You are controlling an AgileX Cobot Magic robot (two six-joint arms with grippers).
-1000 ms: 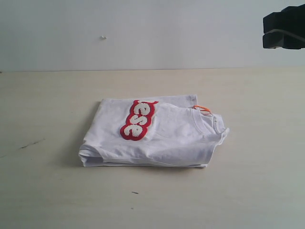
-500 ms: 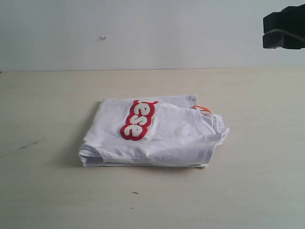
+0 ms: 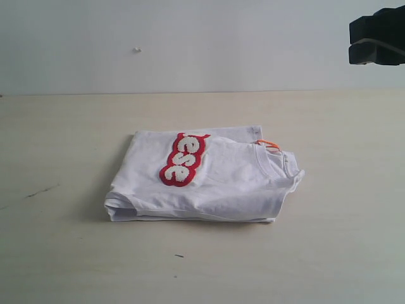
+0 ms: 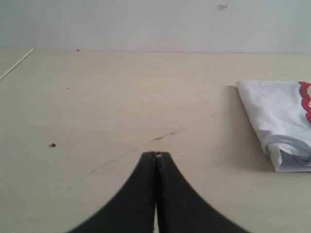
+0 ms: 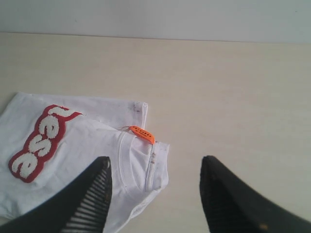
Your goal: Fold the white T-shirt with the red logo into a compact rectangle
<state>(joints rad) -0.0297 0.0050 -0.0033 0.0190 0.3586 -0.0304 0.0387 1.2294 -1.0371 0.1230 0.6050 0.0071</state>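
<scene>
Centrally, the white T-shirt [image 3: 215,183] lay folded in a compact stack on the surface [image 3: 335,120], its red logo [image 3: 183,158] facing up. The left tool [image 4: 156,156] was closed tight and empty, apart from the shirt, while the right tool [image 5: 155,162] hung raised, jaws half open, gripping nothing.

We see a pale beige wood-grain tabletop [image 3: 354,240] filling the lower part of the exterior view, meeting a plain whitish wall [image 3: 190,44] along a straight line. The wall has one tiny mark [image 3: 137,49]. The tabletop has a thin dark scratch [image 3: 39,190] at the left and a small dark speck [image 3: 180,256] near the front. Light is soft and even.
</scene>
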